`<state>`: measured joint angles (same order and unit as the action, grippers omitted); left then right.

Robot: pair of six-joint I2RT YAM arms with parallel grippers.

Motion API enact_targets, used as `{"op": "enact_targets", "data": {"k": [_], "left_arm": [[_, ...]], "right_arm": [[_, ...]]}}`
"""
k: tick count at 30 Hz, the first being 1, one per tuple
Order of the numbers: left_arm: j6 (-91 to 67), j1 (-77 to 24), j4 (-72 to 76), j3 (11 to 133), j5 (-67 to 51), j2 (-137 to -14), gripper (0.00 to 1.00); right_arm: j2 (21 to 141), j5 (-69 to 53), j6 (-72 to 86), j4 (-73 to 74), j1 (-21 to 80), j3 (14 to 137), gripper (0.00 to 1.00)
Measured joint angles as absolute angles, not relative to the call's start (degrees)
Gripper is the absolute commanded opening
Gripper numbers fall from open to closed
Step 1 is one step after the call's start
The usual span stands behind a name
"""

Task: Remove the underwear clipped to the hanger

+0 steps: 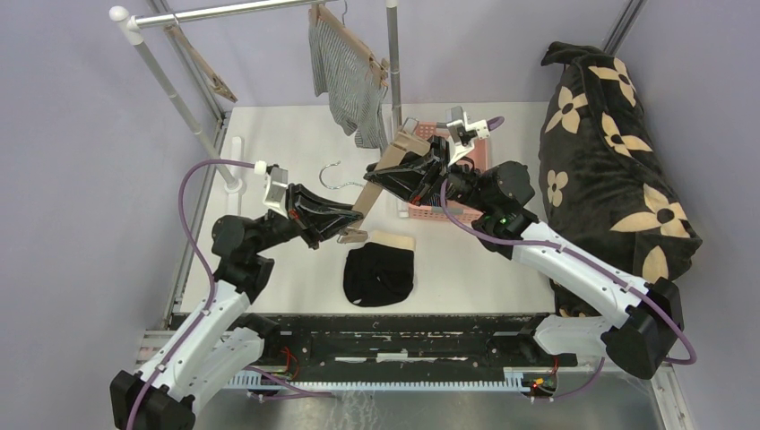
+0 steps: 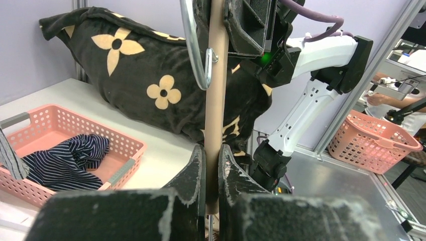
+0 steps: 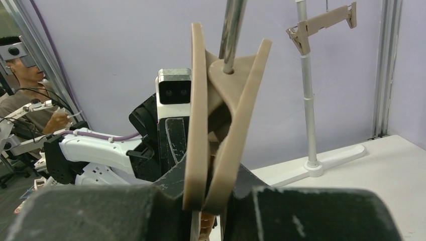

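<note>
A tan clip hanger [image 1: 369, 190] is held in the air between both arms. My left gripper [image 1: 345, 221] is shut on its bar [image 2: 216, 100], below the metal hook [image 2: 193, 45]. My right gripper [image 1: 384, 173] is shut on one of its clips [image 3: 216, 130] and squeezes it. The plain black underwear [image 1: 378, 273] lies flat on the table below the hanger. The navy striped underwear [image 2: 65, 160] lies in the pink basket [image 2: 125, 145]. The grey-and-white striped underwear [image 1: 345, 81] hangs clipped to another hanger on the rail.
A clothes rack [image 1: 179, 90] stands at the back left with an empty tan hanger [image 1: 202, 63] on it. A large black cushion with tan flowers [image 1: 609, 170] fills the right side. The pink basket [image 1: 426, 212] sits behind my right arm.
</note>
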<state>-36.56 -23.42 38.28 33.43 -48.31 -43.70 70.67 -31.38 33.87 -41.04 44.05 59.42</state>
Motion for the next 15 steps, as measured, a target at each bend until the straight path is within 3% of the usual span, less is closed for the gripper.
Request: {"op": "enact_targets", "data": {"k": [1, 5, 6, 7, 15], "left_arm": [[-36.6, -23.5, 38.2, 33.5, -48.2, -43.6, 0.03], [-36.6, -23.6, 36.4, 33.6, -48.1, -42.6, 0.03], [-36.6, -23.8, 35.3, 34.1, -48.1, -42.3, 0.03], [-36.6, -24.0, 33.8, 34.7, -48.2, -41.9, 0.03], [-33.1, -24.5, 14.3, 45.8, -44.6, -37.5, 0.03]], "right_arm": [[70.7, -31.5, 33.9, -41.0, 44.1, 59.5, 0.05], [70.7, -31.4, 33.8, -40.3, 44.1, 59.7, 0.69], [70.7, -30.9, 32.8, -39.9, 44.2, 59.7, 0.9], [70.7, -30.7, 32.5, -39.5, 44.2, 59.7, 0.99], [70.0, -30.2, 28.8, -36.5, 44.4, 59.5, 1.0]]}}
